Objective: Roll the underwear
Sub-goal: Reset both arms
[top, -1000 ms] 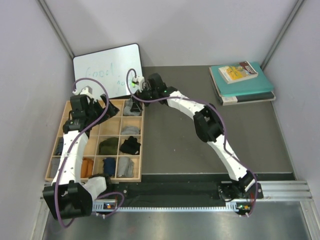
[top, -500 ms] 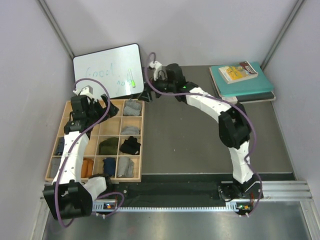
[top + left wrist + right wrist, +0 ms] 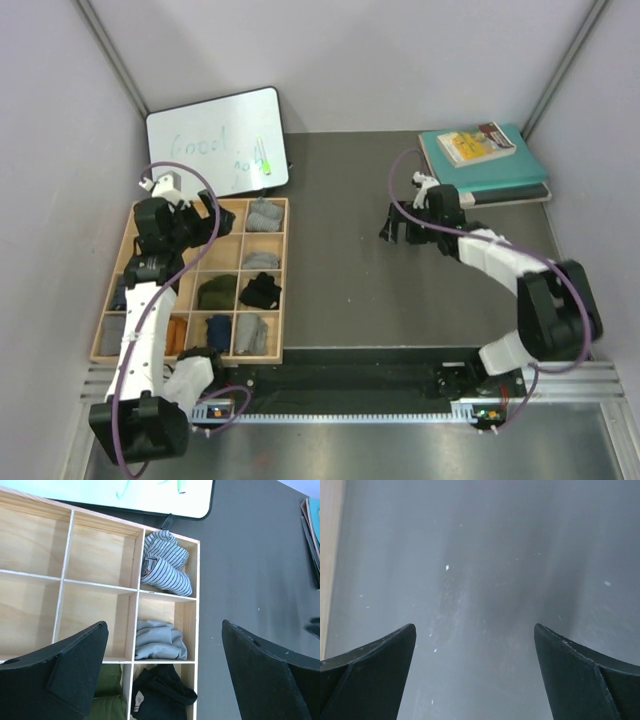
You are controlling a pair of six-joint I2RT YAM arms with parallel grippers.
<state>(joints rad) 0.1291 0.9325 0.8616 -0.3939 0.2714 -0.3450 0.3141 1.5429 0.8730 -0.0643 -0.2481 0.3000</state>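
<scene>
At centre right of the top view, the right pincer (image 3: pixel 397 226) now hangs spread and empty over the bare surface (image 3: pixel 340 280), having swung clear of the wooden tray (image 3: pixel 284 300). Its deposit looks finished. The patterned underwear (image 3: pixel 165 565) lies rolled in the tray's upper-right compartment, with the grey underwear (image 3: pixel 159 640) directly below. The olive underwear (image 3: pixel 217 292) sits left of the black garment (image 3: pixel 260 290). The left pincer (image 3: pixel 163 630) hovers spread above the tray.
</scene>
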